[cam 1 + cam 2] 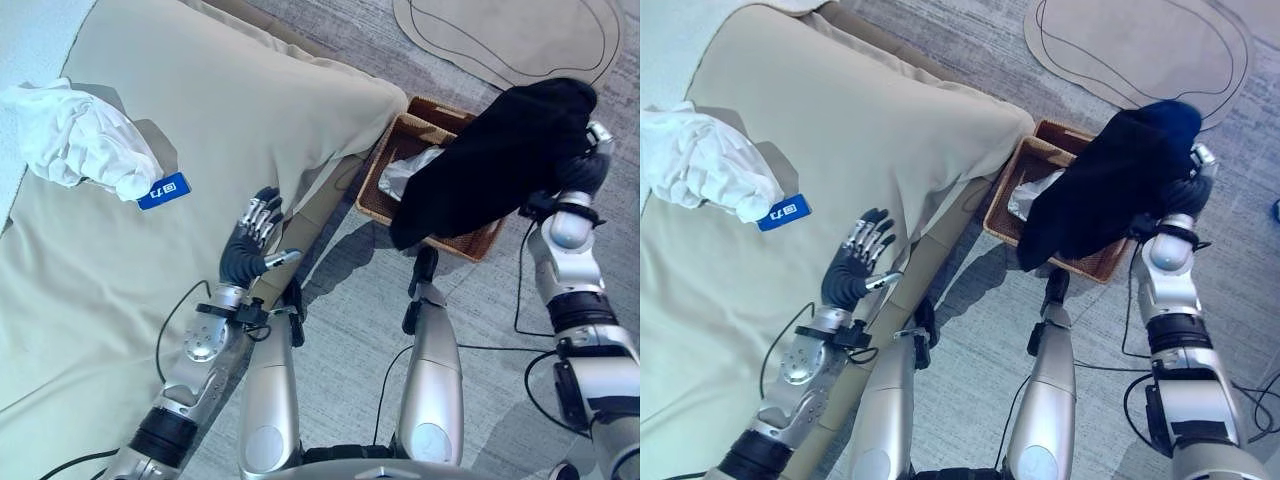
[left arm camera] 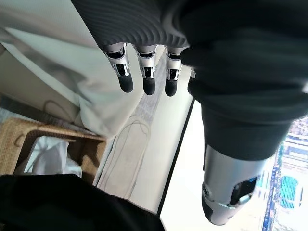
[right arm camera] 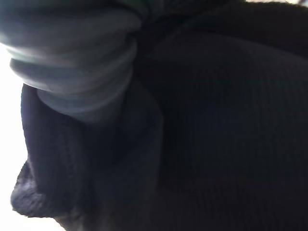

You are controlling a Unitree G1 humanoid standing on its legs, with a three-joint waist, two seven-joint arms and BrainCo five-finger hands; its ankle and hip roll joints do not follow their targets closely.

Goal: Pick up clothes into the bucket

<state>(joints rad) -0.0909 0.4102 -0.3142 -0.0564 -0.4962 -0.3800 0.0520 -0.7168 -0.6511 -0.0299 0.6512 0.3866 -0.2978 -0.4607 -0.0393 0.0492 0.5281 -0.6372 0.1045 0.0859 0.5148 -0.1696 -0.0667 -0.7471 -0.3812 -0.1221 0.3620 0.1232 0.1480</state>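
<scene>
My right hand [image 1: 585, 165] is up over the wicker basket [image 1: 385, 165], buried in a dark garment [image 1: 500, 160]. The cloth hangs from it and drapes across the basket's far side, its lower end over the near rim. The fingers are hidden in the fabric, so I cannot tell how they are set; my wrist view shows dark knit pressed close against the ribbed cover.

My left hand [image 1: 255, 235] hangs idle at the edge of the bed [image 1: 250, 90], fingers straight and relaxed, holding nothing.

Step in hand, as I judge it: delivery of the dark garment into the basket. Next move calls for lowering it so the hanging end clears the rim, then letting go so the bulk falls inside, not over the edge.

A pale cloth [image 1: 410, 170] already lies in the basket. A white garment [image 1: 75, 135] sits bunched on the bed, well apart from the basket, a blue tag [image 1: 163, 191] just beside it. Probably the next pickup. A pale rug [image 1: 510, 35] lies beyond the basket on the floor.
</scene>
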